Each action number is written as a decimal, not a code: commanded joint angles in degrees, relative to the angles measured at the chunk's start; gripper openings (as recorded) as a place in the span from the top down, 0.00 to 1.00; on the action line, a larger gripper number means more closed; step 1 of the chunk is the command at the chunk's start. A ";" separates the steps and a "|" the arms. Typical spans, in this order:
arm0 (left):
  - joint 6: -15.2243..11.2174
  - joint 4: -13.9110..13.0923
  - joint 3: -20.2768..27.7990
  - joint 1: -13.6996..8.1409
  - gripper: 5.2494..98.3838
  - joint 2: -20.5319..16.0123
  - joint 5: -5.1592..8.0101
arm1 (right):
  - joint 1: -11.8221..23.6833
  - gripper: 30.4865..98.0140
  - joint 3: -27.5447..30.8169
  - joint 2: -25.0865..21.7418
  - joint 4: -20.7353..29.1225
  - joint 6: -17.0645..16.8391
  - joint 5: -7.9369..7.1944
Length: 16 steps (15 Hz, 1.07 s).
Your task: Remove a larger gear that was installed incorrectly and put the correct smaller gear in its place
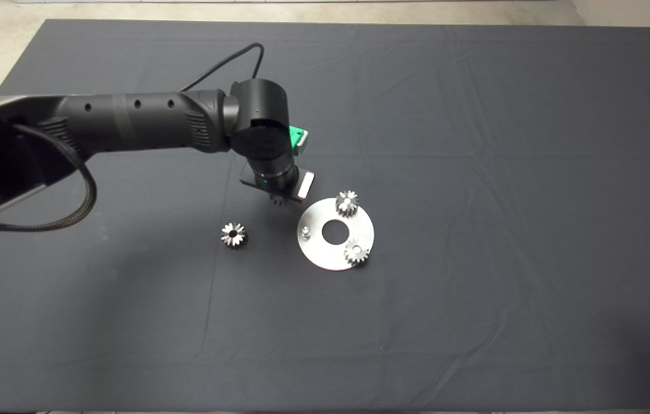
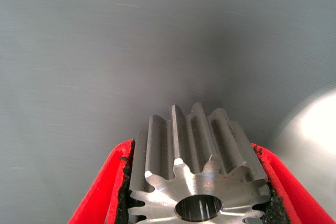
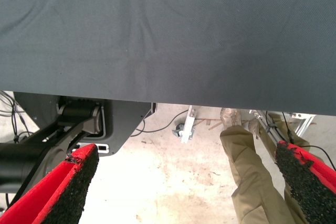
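- Our left gripper (image 2: 197, 203) has its red fingers clamped on a steel gear (image 2: 197, 166), hovering just beside the round plate (image 1: 359, 227).
- We judge that it is the larger gear.
- One peg (image 1: 305, 231) stands bare, ready for a replacement.
- The smaller gear (image 1: 233, 234) waits on the mat (image 1: 474, 172) nearby.
- Our right gripper (image 3: 184, 182) sits parked at the mat's edge, spread wide and empty.

dark wrinkled mat (image 1: 474, 144) over pale concrete floor (image 3: 173, 182).
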 commanded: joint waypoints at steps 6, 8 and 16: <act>5.10 0.84 -7.15 -1.95 0.54 -0.43 1.04 | 0.09 0.14 0.39 0.07 1.49 1.64 -2.50; 5.10 0.93 -7.60 -1.96 0.52 -0.34 1.12 | 0.09 0.14 0.39 0.01 1.49 1.67 -2.50; 7.20 -9.18 -5.59 -7.18 0.47 -1.66 2.06 | 0.09 0.14 0.30 1.13 1.49 1.82 -2.50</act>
